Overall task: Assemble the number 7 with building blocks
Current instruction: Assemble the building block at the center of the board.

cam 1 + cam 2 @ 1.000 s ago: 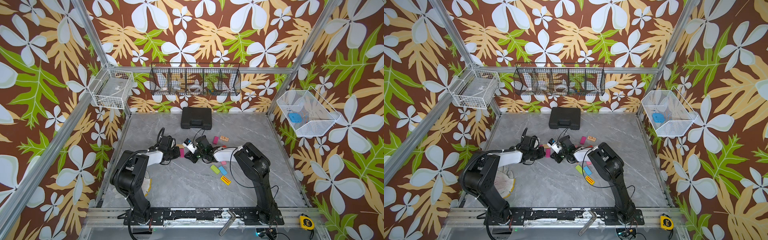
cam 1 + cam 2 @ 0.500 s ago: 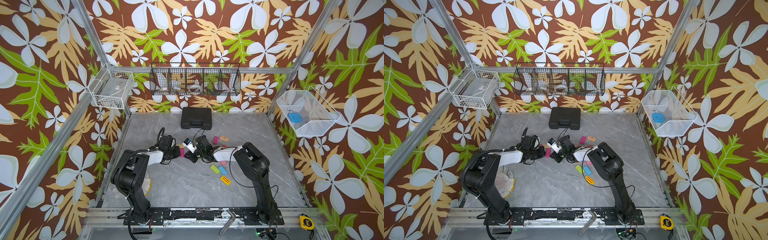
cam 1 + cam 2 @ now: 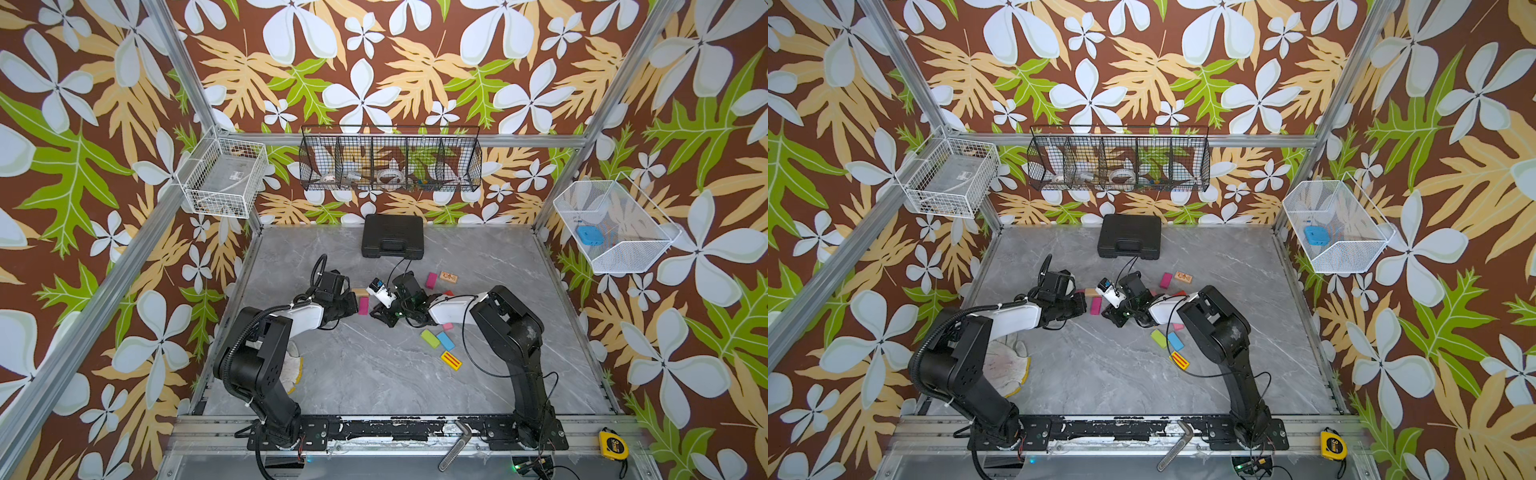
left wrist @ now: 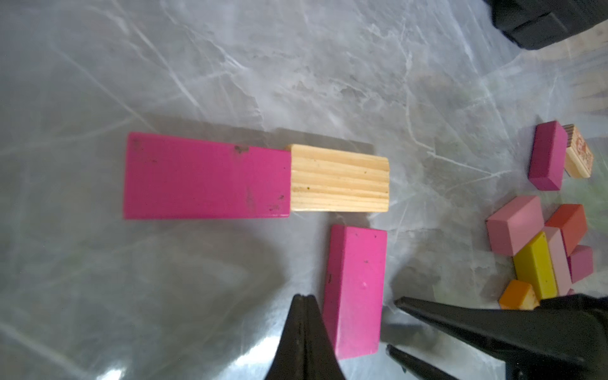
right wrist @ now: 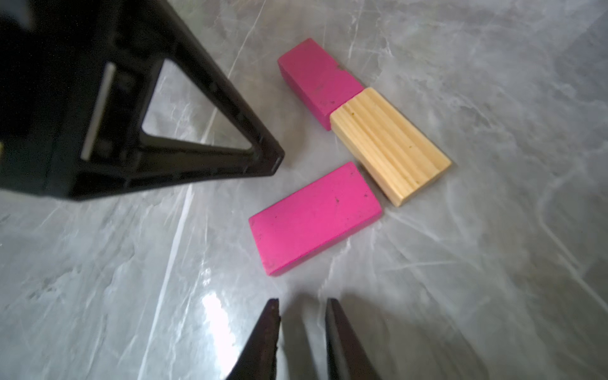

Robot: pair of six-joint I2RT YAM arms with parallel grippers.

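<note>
the grey table held both arms low near its middle, with the black case well beyond the two grippers, by the back wall. the left gripper had its jaws pressed together on nothing. the right gripper faced it with a narrow gap between its jaws, also empty. between the two grippers lay a loose magenta block, flat, just beside the left tips and just ahead of the right ones; whether the left tips touched it could not be told. past it, farther from both grippers, a far magenta block and a wood block lay end to end, touching, in one line. the loose magenta block sat square to that line, near the wood block's free end, a thin gap between them. behind the right gripper, beside its arm, sat a green block, a blue block and a striped yellow block.
</note>
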